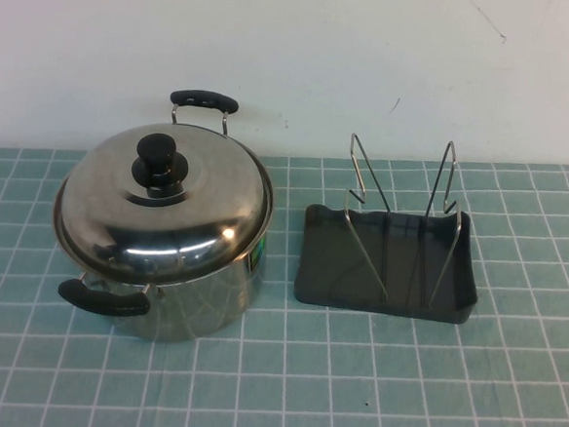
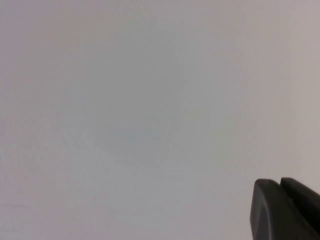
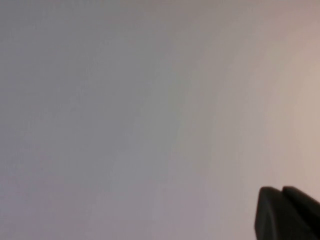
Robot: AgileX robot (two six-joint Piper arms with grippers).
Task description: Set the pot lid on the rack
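Pot lid (image 1: 167,210) seated on pot; rack (image 1: 389,260) beside. Left gripper (image 2: 287,210) and right gripper (image 3: 287,212) far off, facing blank wall; jaws shut, empty. Risk: slipping off knob (image 1: 159,163).

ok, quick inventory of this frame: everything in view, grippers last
pot lid: 1, shiny steel with black knob, seated on the pot, table's left side
pot: 1, steel with two black handles, left of the rack
rack: 1, dark grey tray with silver wire uprights, right of the pot, apart from it
table: 1, green mat with white grid
wall: 1, white, behind the table
left gripper: 1, black, only a corner in left wrist view, facing blank wall
right gripper: 1, black, only a corner in right wrist view, facing blank wall
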